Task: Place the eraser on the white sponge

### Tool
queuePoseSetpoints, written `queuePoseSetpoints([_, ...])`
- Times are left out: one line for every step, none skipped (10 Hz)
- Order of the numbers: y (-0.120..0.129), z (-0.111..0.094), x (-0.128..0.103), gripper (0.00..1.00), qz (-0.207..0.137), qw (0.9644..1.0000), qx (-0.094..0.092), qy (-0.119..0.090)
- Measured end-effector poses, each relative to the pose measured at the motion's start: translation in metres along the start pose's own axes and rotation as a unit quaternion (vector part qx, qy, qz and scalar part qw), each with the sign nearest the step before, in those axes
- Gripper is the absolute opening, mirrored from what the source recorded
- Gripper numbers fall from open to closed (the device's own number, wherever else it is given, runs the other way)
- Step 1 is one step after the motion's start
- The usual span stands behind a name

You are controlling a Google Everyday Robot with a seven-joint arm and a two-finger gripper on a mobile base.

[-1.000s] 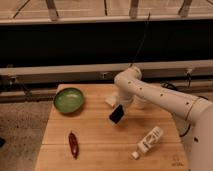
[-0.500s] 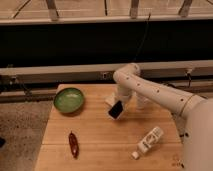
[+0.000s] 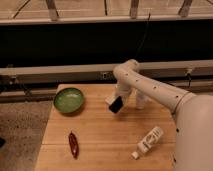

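Observation:
My gripper hangs from the white arm over the back middle of the wooden table. It is shut on the eraser, a small black block held tilted. The white sponge, a small off-white block, lies on the table right behind and to the left of the eraser, mostly hidden by it. I cannot tell whether the eraser touches the sponge.
A green bowl sits at the back left. A dark red chili-shaped thing lies at the front left. A long white bottle lies at the front right. An upright white cylinder stands just right of the gripper.
The gripper has carried the eraser back and slightly left, from the table's middle toward the white sponge, and now covers most of the sponge.

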Motion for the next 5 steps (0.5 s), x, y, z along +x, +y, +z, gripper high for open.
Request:
queuePoseSetpoints([-0.008, 0.0, 0.001, 0.0, -0.002, 1.0, 0.002, 0.003])
queuePoseSetpoints([-0.011, 0.001, 0.003, 0.0, -0.001, 1.0, 0.002, 0.003])
queuePoseSetpoints([-0.009, 0.001, 0.008, 0.0, 0.001, 1.0, 0.0, 0.006])
queuePoseSetpoints([-0.012, 0.002, 0.01, 0.0, 0.002, 1.0, 0.001, 0.005])
queuePoseSetpoints([-0.018, 0.002, 0.017, 0.0, 0.001, 1.0, 0.004, 0.007])
